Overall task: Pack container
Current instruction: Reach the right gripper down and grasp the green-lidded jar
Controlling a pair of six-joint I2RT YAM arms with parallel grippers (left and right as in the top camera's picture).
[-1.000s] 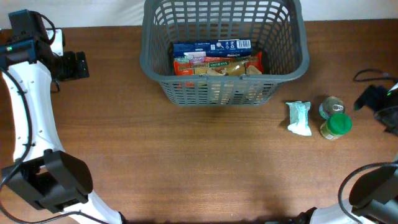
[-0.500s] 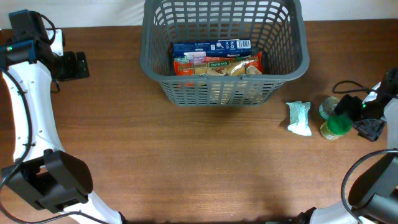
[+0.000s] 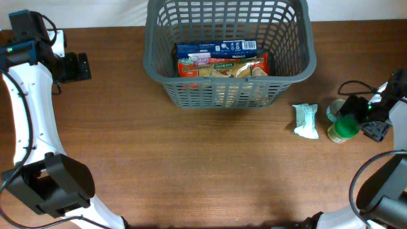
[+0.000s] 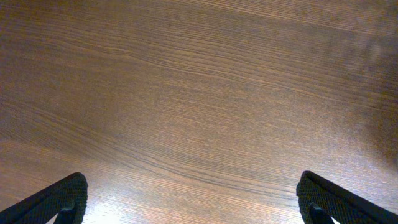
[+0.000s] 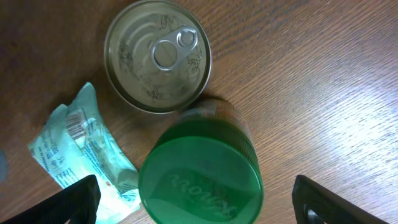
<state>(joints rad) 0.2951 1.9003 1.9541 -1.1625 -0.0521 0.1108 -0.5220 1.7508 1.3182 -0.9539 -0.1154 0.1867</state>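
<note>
The dark grey basket [image 3: 151,60] stands at the table's far middle and holds a blue box [image 3: 216,48] and red packets [image 3: 222,67]. A green-lidded jar [image 3: 346,127], a tin can [image 3: 337,108] and a pale green pouch [image 3: 306,120] sit on the table to its right. My right gripper [image 3: 364,121] is open just above the jar. In the right wrist view its fingers [image 5: 199,205] straddle the green lid [image 5: 200,171], with the can [image 5: 158,56] and pouch [image 5: 81,149] beside it. My left gripper [image 3: 76,66] is open and empty at the far left, over bare wood [image 4: 193,205].
The wooden table [image 3: 191,165] runs wide in front of the basket. The right arm's cable [image 3: 346,86] loops above the can. The left arm's base [image 3: 51,184] stands at the front left.
My right arm has swung in from the table's right edge to the green-lidded jar and now hovers over it. The left arm and the items have not moved.
</note>
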